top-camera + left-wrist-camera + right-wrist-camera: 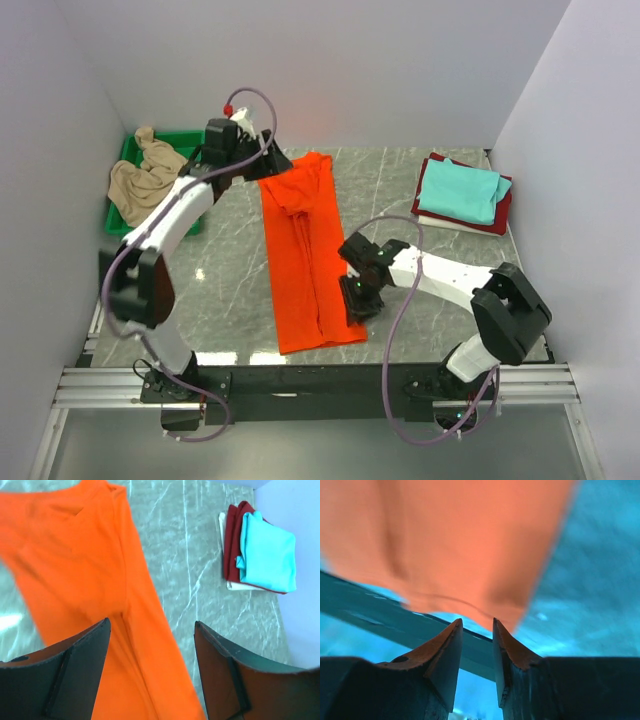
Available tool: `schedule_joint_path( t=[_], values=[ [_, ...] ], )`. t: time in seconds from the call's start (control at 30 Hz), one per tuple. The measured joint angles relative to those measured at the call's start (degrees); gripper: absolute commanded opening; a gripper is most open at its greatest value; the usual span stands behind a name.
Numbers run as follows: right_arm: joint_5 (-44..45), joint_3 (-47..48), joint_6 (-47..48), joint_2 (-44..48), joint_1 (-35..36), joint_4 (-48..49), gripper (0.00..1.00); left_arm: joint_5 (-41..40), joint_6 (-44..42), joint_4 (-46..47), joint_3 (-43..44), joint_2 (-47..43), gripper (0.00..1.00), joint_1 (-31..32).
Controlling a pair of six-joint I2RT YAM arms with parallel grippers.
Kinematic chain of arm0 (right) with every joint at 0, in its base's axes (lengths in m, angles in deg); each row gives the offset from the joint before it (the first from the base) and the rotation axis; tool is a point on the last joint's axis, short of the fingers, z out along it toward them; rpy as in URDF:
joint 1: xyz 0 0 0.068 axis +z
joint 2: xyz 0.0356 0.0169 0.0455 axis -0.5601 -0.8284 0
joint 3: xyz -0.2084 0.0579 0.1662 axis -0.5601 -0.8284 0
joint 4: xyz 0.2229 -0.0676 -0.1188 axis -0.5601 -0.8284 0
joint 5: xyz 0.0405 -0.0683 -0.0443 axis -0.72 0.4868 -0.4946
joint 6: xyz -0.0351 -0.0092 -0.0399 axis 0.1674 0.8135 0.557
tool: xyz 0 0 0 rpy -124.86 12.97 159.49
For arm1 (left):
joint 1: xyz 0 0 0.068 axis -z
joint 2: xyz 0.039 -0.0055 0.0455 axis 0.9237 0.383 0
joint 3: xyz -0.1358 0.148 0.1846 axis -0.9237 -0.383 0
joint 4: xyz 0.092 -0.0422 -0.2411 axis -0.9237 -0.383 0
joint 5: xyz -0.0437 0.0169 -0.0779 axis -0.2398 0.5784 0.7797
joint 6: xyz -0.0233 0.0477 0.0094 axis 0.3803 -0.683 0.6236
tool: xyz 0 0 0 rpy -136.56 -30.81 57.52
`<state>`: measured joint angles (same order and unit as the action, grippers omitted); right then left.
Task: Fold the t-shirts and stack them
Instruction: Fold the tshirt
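The bright orange t-shirt [305,250] lies on the marble table as a long strip folded lengthwise, collar at the far end. My left gripper [272,163] is open and empty, hovering over the shirt's collar end; in the left wrist view the orange cloth [75,570] fills the space below and between its wide-open fingers [151,625]. My right gripper [356,308] is at the strip's near right edge. Its jaws [477,622] stand a narrow gap apart with nothing between them, and the shirt's hem [460,540] lies just beyond the tips.
A folded stack stands at the back right: teal shirt [458,190] on dark red [500,215] on white [450,224], also in the left wrist view [267,555]. A green tray [170,140] at the back left holds a crumpled beige shirt [145,180].
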<state>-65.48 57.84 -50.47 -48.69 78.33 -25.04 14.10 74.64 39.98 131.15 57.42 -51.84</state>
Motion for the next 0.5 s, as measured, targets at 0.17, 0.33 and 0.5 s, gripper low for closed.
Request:
schedule_joint_path(
  t=[0.17, 0.33, 0.5],
  values=[
    [1.7, -5.9, -1.5, 3.4, 0.0, -1.6, 0.39, -7.0, 1.3, -4.0, -16.9, -13.1, 0.73, 3.9],
    [2.5, -7.0, -2.8, 5.6, 0.0, -0.7, 0.39, -11.6, 4.0, -12.0, -32.4, -20.1, 0.73, 8.1],
    [2.5, -8.2, -3.8, 5.6, 0.1, 1.3, 0.39, -12.7, 7.3, -17.7, -40.7, -28.5, 0.72, 11.5]
  ],
)
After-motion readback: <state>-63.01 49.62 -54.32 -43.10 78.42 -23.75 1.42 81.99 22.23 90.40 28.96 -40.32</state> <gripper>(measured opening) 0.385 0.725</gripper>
